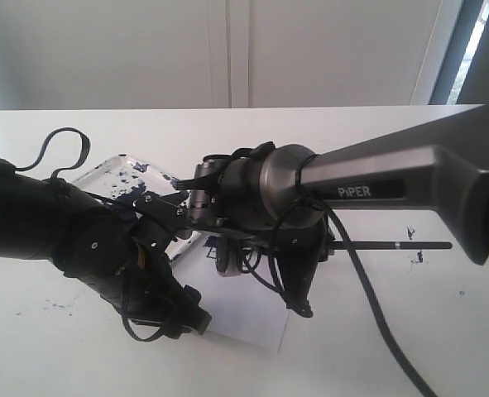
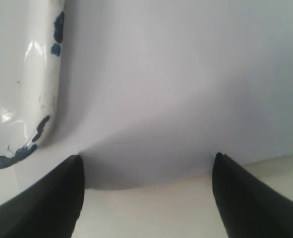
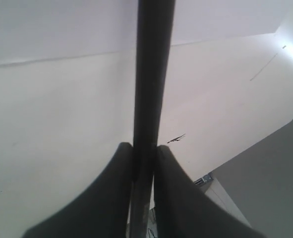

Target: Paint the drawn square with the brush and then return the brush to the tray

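Observation:
My right gripper is shut on the brush, whose black shaft runs straight out between the two fingers. In the exterior view the brush lies level, its handle with the silver band pointing right from the right gripper; its tip is hidden under the wrist. My left gripper is open, its fingertips down at the edge of the white paper sheet, beside the tray. The paint-splattered tray shows behind the left arm. The drawn square is hidden.
The paper sheet lies under both wrists, one corner toward the table's front. Small paint specks dot the white table on the right. The right arm's cable hangs down to the front. A white wall stands behind the table.

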Available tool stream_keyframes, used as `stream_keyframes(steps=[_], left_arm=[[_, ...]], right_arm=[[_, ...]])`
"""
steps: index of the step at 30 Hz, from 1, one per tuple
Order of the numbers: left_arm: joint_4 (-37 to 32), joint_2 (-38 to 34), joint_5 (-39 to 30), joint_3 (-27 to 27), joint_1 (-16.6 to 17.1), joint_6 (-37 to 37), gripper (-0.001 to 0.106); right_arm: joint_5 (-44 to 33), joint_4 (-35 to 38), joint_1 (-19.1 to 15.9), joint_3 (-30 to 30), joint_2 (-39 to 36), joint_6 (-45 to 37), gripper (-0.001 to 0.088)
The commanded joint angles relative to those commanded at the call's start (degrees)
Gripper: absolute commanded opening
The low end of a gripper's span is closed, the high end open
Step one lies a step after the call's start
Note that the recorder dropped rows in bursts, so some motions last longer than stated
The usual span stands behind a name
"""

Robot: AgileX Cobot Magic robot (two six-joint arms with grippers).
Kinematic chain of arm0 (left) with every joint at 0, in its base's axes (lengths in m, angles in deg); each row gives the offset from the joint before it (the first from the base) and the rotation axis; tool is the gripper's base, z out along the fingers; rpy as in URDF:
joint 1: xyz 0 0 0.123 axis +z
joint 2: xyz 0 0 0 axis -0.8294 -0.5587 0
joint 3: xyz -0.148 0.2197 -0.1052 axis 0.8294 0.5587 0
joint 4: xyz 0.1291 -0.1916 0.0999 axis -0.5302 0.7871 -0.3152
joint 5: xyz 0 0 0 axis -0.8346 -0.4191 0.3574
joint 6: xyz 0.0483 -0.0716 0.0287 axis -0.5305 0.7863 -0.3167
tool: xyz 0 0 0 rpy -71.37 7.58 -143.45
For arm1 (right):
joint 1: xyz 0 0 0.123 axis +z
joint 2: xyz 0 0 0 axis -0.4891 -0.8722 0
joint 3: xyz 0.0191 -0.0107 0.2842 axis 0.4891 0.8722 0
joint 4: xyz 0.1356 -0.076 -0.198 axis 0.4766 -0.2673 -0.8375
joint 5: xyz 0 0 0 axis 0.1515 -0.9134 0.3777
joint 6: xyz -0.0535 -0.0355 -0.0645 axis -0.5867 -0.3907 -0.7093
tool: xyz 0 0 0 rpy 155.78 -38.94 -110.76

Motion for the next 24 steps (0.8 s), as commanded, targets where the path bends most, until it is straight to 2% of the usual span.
stream_keyframes(steps=[5, 17, 24], left_arm=[[0.00, 0.00, 0.00, 0.00, 0.00, 0.00, 0.075], [0.00, 0.00, -0.40, 0.00, 0.00, 0.00, 0.075], [0.00, 0.00, -0.40, 0.00, 0.00, 0.00, 0.075]], right_arm=[[0.00, 2.50, -0.01, 0.00, 0.00, -1.00, 0.0000], [0.00, -1.47, -0.22, 0.00, -1.32, -0.71, 0.0000], [0.00, -2.79, -2.68, 0.00, -1.44, 2.04, 0.0000]])
